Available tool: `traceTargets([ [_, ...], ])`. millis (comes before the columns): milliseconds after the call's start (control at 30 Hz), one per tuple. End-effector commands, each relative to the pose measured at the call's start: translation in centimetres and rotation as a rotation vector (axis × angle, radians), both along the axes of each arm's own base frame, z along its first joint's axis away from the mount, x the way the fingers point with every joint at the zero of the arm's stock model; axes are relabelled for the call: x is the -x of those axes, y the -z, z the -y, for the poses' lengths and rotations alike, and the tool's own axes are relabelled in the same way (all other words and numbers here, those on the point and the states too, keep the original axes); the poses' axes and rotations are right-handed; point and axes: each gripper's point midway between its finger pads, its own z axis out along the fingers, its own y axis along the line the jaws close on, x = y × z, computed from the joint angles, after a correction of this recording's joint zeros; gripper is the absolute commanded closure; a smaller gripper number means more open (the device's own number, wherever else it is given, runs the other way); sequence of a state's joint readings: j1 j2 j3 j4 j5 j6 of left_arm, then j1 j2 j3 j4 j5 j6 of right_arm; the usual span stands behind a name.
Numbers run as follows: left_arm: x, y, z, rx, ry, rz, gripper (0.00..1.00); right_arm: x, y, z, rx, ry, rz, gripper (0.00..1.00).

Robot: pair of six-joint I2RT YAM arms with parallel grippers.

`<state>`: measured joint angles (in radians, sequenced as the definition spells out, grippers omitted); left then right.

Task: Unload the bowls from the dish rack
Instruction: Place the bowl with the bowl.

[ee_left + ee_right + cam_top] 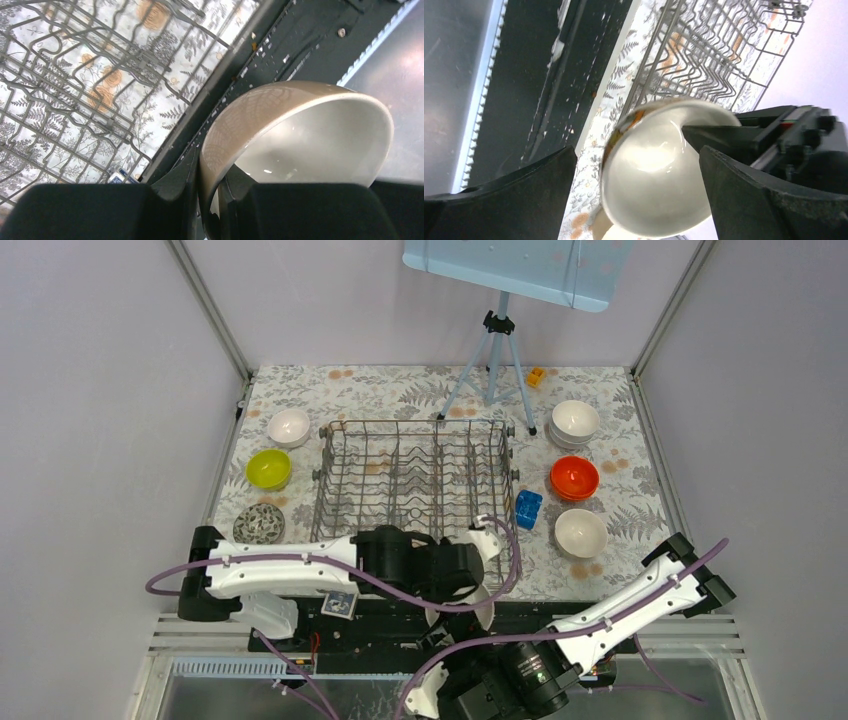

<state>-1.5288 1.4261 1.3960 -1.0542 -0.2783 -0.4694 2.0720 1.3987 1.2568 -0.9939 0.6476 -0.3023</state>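
My left gripper is shut on the rim of a beige bowl, one finger inside and one outside, and holds it tilted above the black near edge in front of the dish rack. In the top view the left gripper sits at the rack's near right corner. My right gripper is open wide, and the same bowl hangs between and beyond its fingers, untouched. No bowls show inside the rack. A white bowl and a lime-yellow bowl stand to its left. Stacked white bowls, an orange-red bowl and a white bowl stand to its right.
A dark patterned round dish lies left of the rack. A blue block lies by its right side. A grey tripod stands behind the rack, with a small orange block beside it. The right arm's wrist hangs below the table's near edge.
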Motion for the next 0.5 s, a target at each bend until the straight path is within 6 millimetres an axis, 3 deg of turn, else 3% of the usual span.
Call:
traceTargets([
  [0, -3.5, -3.8, 1.2, 0.209, -0.131, 0.018, 1.00, 0.8, -2.8, -2.1, -0.138, 0.055, -0.037, 0.00],
  [267, -10.7, -6.7, -0.1, 0.404, -0.369, -0.006, 1.00, 1.6, -4.5, -4.7, -0.281, 0.126, -0.077, 0.00],
  [467, -15.5, -7.9, -3.6, 0.505, -0.590, 0.015, 1.00, 0.1, -6.6, -6.5, -0.449, 0.284, -0.088, 0.00],
])
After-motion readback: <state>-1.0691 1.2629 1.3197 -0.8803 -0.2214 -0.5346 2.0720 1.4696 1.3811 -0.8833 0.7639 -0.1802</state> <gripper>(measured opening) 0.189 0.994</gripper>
